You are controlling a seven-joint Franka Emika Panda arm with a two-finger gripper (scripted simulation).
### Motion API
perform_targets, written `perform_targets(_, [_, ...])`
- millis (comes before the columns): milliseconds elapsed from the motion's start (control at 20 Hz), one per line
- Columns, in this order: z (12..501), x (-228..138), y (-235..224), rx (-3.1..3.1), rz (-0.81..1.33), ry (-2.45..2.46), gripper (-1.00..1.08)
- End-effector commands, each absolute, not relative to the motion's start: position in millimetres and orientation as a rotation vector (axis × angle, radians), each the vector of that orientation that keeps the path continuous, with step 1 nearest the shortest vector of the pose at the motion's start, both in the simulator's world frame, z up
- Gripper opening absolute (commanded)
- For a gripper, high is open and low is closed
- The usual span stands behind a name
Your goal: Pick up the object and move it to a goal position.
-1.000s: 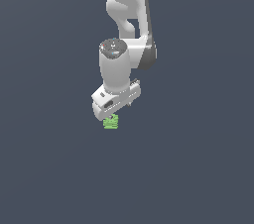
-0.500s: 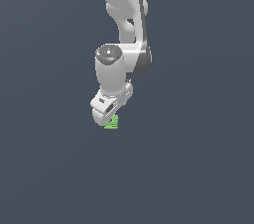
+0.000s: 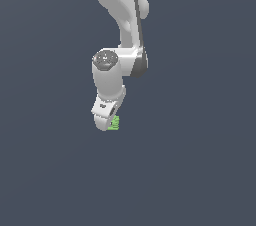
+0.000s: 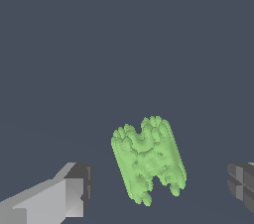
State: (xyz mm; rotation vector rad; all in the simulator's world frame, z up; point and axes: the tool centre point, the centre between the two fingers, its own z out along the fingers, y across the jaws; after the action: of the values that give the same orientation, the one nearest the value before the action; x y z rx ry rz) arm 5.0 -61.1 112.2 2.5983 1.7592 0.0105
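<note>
The object (image 4: 149, 158) is a small light-green blocky piece with ridged sides. In the wrist view it lies between my two fingers (image 4: 74, 191), with clear gaps on both sides. My gripper (image 4: 158, 186) is open and touches nothing. In the exterior view the object (image 3: 115, 124) peeks out from behind the white gripper (image 3: 106, 120), which hangs low over it and hides most of it.
A plain dark blue-grey surface (image 3: 200, 170) spreads all around the object. The white arm (image 3: 122, 25) rises above the gripper. No goal marker shows.
The wrist has turned and the arm has leaned toward the exterior view's left; the gripper now covers more of the object. The object has stayed put.
</note>
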Motion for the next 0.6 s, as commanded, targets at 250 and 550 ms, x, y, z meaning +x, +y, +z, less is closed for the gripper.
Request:
perform_targets(250, [100.9, 3.1, -70.9, 2.43, 0.003, 1.987, 1.0])
perform_targets(550, [95.0, 2.0, -75.9, 2.335, 0.001, 2.1, 1.0])
